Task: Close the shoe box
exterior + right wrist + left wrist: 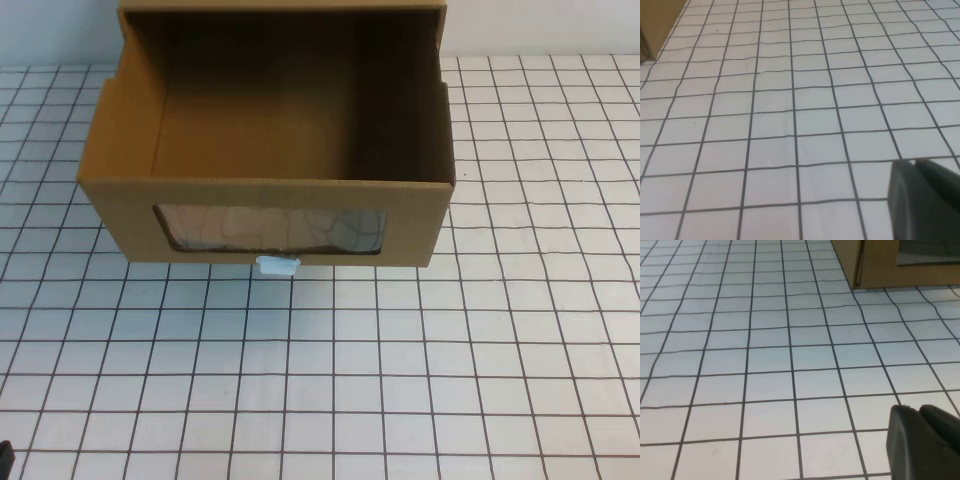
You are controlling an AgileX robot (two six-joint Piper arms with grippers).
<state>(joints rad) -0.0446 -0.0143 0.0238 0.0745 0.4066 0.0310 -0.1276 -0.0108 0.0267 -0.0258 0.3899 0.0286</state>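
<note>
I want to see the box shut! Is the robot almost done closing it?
Not yet. The shoe box is still pulled wide open, its empty inside showing, with the white tab below the window untouched. Nothing is in hand: the left gripper and right gripper both sit over the checkered table, away from the box. All the pushing is left to do.

A lab-style test bench: a white grid-lined tabletop (pixel 400 380) against a plain pale wall (pixel 540 25).

table (pixel 400 400): white surface, dark grid lines | wall (pixel 540 25): plain white, behind table
</note>
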